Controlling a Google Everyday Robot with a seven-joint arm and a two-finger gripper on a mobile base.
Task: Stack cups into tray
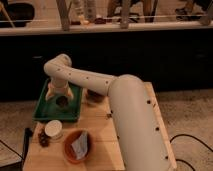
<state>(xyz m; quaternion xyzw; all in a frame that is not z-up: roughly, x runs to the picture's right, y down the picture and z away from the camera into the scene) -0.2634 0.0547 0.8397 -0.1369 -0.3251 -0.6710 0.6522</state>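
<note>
The dark green tray point(44, 111) lies at the far left of the wooden table. My gripper point(58, 96) hangs over the tray's middle, right at a dark brown cup point(62, 101) that sits in the tray. A white cup point(53, 129) stands on the table just in front of the tray. Another dark brown cup point(94, 96) stands on the table to the right of the tray, partly hidden behind my arm.
An orange-brown bowl point(77, 146) holding a crumpled packet sits near the table's front edge. A small dark object point(43, 140) lies at the front left. My large cream arm point(132, 125) covers the table's right half. A dark counter wall stands behind the table.
</note>
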